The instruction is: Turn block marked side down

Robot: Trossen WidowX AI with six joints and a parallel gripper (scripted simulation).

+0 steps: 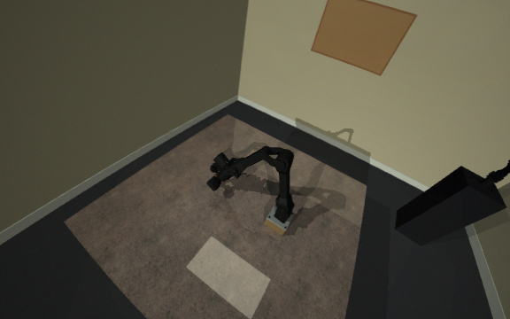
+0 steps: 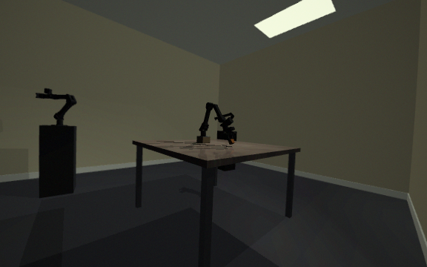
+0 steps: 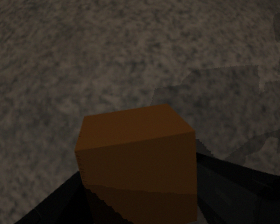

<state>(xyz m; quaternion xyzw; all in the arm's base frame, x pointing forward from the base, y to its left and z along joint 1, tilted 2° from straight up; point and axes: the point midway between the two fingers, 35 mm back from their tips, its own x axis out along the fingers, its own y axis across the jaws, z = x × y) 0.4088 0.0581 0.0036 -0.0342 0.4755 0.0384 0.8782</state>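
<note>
The orange block is between the fingers of my gripper, which is shut on it. In the top view only a small orange spot of it shows beside the dark hand. The block is held above the table, with a small gap under it in the exterior view. In the wrist view two plain orange faces show, the nearer one partly in shadow. No mark can be made out on them, and the other faces are hidden.
The arm's base stands on the table, to the right of the hand in the top view. A pale rectangle shows lower in that view. A second arm stands on a dark pedestal away from the table.
</note>
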